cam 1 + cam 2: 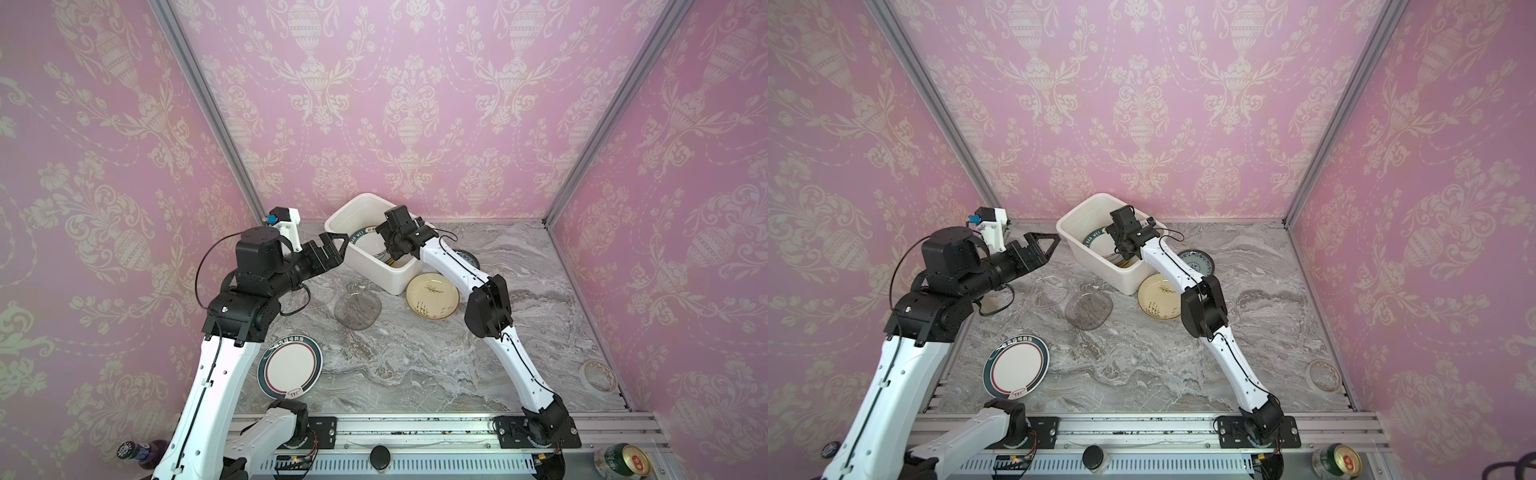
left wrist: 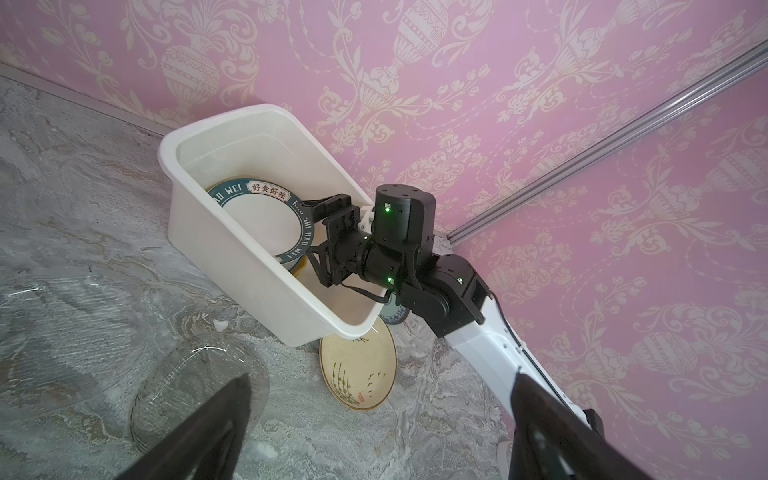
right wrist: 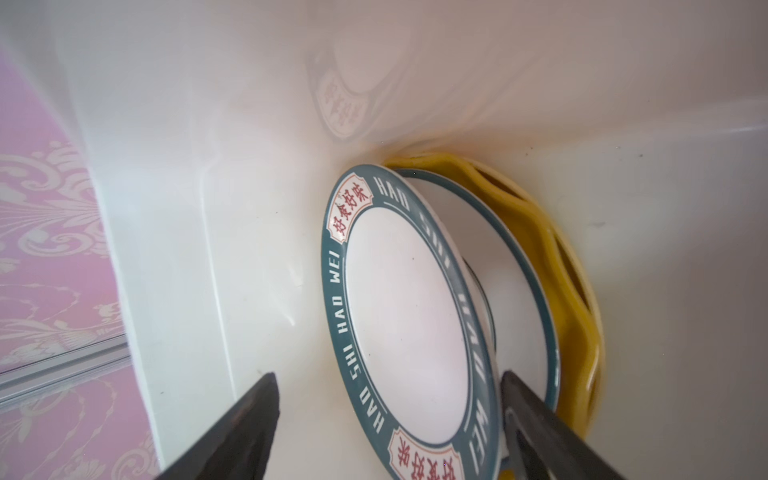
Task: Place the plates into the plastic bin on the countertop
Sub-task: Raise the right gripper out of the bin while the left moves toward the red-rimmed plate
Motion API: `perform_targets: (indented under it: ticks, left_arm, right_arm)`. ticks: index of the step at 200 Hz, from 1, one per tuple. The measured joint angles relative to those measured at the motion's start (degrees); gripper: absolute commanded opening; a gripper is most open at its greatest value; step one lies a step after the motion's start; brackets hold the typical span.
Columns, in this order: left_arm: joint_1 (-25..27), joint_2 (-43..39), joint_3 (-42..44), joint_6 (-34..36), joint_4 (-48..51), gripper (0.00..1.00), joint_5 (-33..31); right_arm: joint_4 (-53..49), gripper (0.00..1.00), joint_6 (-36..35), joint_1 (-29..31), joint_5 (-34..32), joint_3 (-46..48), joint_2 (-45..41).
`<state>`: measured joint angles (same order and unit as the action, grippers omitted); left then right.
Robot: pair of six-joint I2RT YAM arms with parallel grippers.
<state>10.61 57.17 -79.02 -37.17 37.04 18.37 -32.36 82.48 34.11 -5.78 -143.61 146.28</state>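
Observation:
The white plastic bin (image 1: 374, 268) stands at the back of the countertop (image 1: 415, 365). My right gripper (image 3: 386, 376) is down inside it, open. A white dark-rimmed plate (image 3: 403, 311) leans between its fingers, close to one and clear of the other. Behind it lean a second dark-rimmed plate (image 3: 515, 299) and a yellow scalloped plate (image 3: 577, 311). My left gripper (image 2: 382, 382) hovers open and empty just left of the bin (image 1: 1100, 266). On the countertop lie a cream plate (image 1: 432, 297), a smoky glass plate (image 1: 357, 309), a small blue patterned plate (image 1: 1196, 262) and a third dark-rimmed plate (image 1: 289, 368).
A faint clear glass dish (image 1: 1052, 291) lies left of the smoky one. A tape roll (image 1: 598, 376) sits at the right edge. The ribbed aluminium rail (image 1: 415, 432) runs along the front, with a bottle (image 1: 137, 451) and a can (image 1: 623, 461) beyond it. Pink walls enclose three sides.

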Motion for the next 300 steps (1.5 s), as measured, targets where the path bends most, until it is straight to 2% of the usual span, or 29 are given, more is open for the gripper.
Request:
perform_targets:
  ticks: [104, 126, 149, 178, 228, 268, 300]
  left_arm:
    - [-0.02, -2.12, -0.76, 0.24, 2.08, 0.99, -2.36]
    - [-0.02, -2.01, -0.76, 0.22, 2.29, 0.99, -2.73]
    - [-0.02, -1.88, -1.38, 0.2, 4.96, 0.99, -4.92]
    - [-0.28, -1.46, -4.9, 0.04, 13.05, 0.99, -10.19]
    - [-0.33, 0.31, -10.03, -4.11, 33.11, 0.99, -17.86]
    - [-0.55, -1.05, -4.37, -11.37, 43.47, 0.99, -20.41]
    - [-3.34, -2.78, 1.57, -14.53, 46.66, 0.99, -21.0]
  right_arm:
    - [0.74, 0.81, -0.04, -0.28, 1.53, 0.2, -0.44]
    - [1.62, 0.81, -1.81, -0.37, 3.04, -0.33, -0.11]
    - [3.74, 0.81, -6.6, -0.55, 5.77, -1.01, -0.35]
    - [4.11, 0.81, -15.06, -0.59, 10.19, -0.24, -3.78]
    - [3.37, 0.8, -31.69, 2.08, 19.67, 8.07, -23.91]
    - [3.37, 0.79, -42.86, 8.85, 28.83, 19.63, -36.72]
    - [3.54, 0.79, -47.04, 14.56, 33.35, 30.82, -37.66]
